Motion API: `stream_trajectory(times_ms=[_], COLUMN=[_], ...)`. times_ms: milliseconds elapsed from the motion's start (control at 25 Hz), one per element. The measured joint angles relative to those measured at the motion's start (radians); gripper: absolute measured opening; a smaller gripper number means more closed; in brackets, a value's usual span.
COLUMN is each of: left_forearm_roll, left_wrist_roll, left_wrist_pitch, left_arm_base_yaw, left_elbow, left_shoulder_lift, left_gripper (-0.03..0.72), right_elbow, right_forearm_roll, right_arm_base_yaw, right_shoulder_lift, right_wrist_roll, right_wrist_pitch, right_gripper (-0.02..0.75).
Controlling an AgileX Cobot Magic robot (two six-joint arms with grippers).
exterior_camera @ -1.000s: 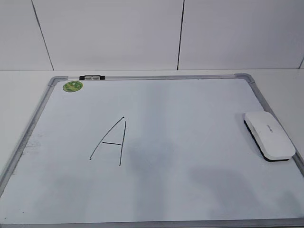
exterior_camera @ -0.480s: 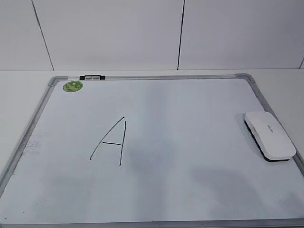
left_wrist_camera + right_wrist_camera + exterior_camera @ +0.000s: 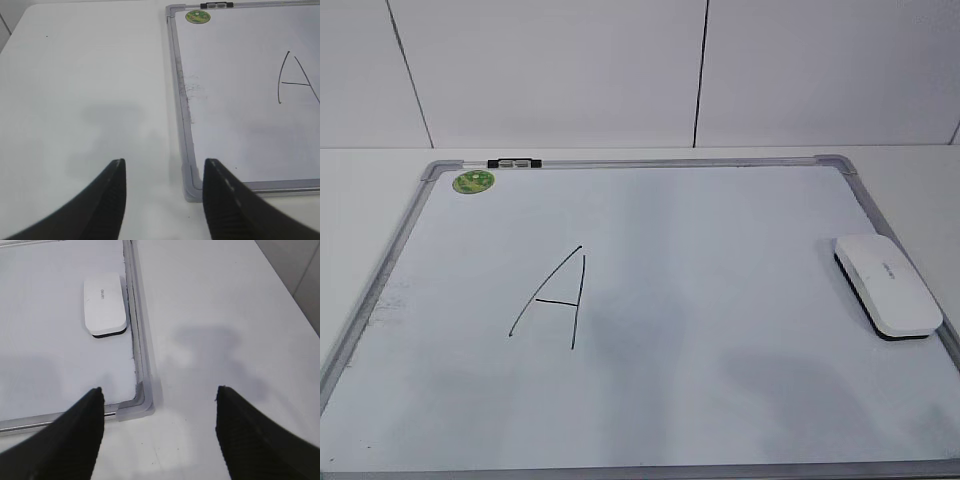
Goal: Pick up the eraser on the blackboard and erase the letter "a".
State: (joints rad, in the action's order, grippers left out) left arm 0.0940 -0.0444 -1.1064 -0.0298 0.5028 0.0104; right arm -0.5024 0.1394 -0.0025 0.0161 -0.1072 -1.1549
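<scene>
Blk tapered ribbed fingers point(image 3: 227, 200).

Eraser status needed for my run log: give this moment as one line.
eraser: untouched, at whiteboard right edge | letter "A": unerased | left tool: open, empty | right tool: open, empty

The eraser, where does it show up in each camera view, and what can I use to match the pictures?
Exterior view: the eraser lies at the right edge of the whiteboard, against the frame.
Left wrist view: not in it.
Right wrist view: the eraser lies upper left, beside the frame.
Shared landmark: the board's grey frame shows in all three.
</scene>
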Motion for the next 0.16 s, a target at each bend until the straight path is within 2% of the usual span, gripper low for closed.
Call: stream_trajectory(times_ms=[160], left_forearm_roll=[0.000], left_wrist_roll=[0.000], left_wrist_pitch=[0.000], left_arm_base_yaw=[0.000], left_elbow=[0.000], left_shoulder_lift=[0.000], left_gripper=[0.371], right_elbow=[0.000], right_forearm_roll=[0.000], right_arm_base_yaw=[0.000], right_shoulder_lift=[0.000], right_wrist_roll=[0.000], right_wrist_pitch=[0.000], right_gripper=[0.531])
